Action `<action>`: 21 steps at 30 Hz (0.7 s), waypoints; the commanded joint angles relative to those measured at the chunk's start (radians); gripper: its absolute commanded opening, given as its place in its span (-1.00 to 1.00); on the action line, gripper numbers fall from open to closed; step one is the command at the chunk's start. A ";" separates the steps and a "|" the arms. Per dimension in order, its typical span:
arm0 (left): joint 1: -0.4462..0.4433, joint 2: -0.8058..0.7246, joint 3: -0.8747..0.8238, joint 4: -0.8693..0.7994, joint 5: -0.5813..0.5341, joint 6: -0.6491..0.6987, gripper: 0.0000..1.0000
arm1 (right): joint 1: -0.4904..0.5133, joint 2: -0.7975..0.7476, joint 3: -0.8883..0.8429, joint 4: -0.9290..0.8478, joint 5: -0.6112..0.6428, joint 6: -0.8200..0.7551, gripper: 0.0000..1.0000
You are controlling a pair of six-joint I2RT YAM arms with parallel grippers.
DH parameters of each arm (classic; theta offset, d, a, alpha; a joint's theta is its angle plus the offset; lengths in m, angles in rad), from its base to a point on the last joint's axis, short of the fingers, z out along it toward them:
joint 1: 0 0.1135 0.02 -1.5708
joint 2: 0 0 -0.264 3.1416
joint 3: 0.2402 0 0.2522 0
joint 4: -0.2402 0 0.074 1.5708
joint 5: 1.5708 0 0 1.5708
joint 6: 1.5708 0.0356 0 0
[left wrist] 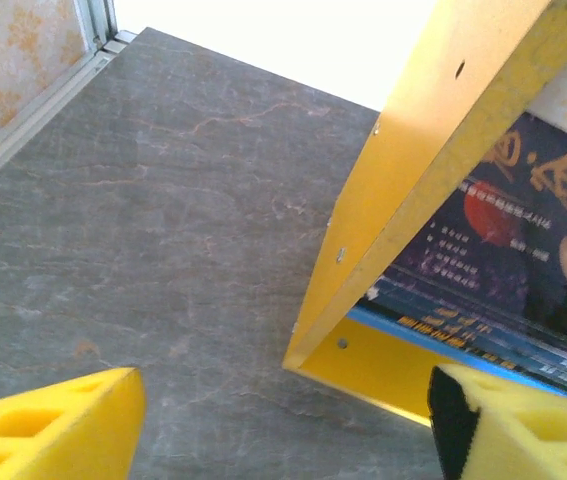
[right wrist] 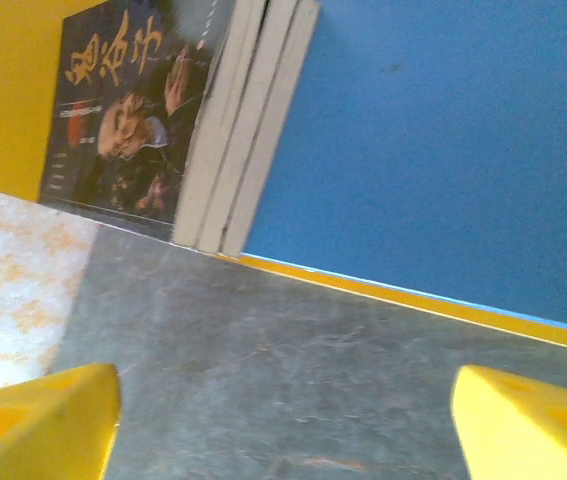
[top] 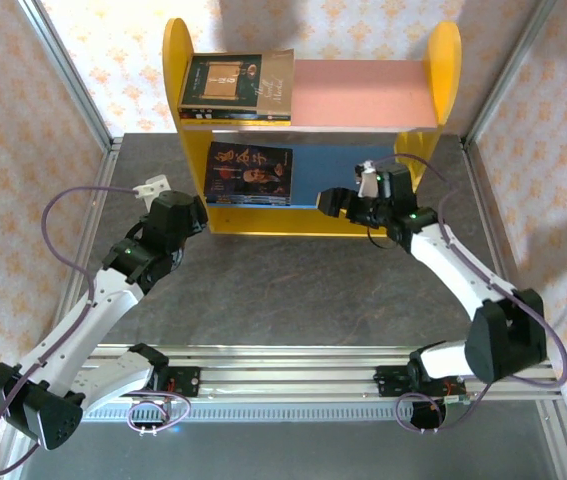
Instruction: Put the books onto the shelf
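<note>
The left gripper [left wrist: 283, 428] holds its jaws wide apart with nothing between them, above the table [left wrist: 143, 250] just outside the shelf [left wrist: 403, 200] (its yellow side panel sits at about 1 o'clock from the fingers). The right gripper [right wrist: 283, 425] is likewise spread and empty, facing the blue lower board [right wrist: 443, 130]. At that board's 9 o'clock end lie books [top: 248, 172], perhaps three stacked flat. A second stack [top: 235, 85] lies at the 9 o'clock end of the pink upper board [top: 363, 95].
</note>
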 commanded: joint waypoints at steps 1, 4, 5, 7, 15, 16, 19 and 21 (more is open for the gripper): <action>0.020 -0.035 0.008 -0.048 -0.039 0.043 0.89 | -0.017 -0.099 -0.015 -0.043 0.111 -0.045 0.83; 0.052 -0.030 0.042 -0.092 -0.035 0.058 0.99 | -0.037 -0.159 -0.017 -0.090 0.146 -0.066 0.90; 0.069 -0.024 0.058 -0.107 -0.022 0.067 0.99 | -0.045 -0.185 -0.016 -0.108 0.165 -0.069 0.99; 0.109 -0.012 0.085 -0.125 0.006 0.089 0.99 | -0.058 -0.212 -0.015 -0.129 0.200 -0.070 0.99; 0.173 0.024 0.084 -0.098 -0.075 0.132 0.99 | -0.179 -0.292 -0.035 -0.178 0.264 -0.042 0.99; 0.173 0.023 0.054 -0.054 -0.141 0.135 0.99 | -0.189 -0.302 -0.041 -0.179 0.279 -0.046 0.99; 0.176 0.024 -0.070 0.132 -0.337 0.211 0.99 | -0.206 -0.324 -0.057 -0.183 0.354 -0.062 0.99; 0.191 0.039 -0.152 0.283 -0.386 0.281 0.99 | -0.212 -0.328 -0.068 -0.179 0.406 -0.081 0.99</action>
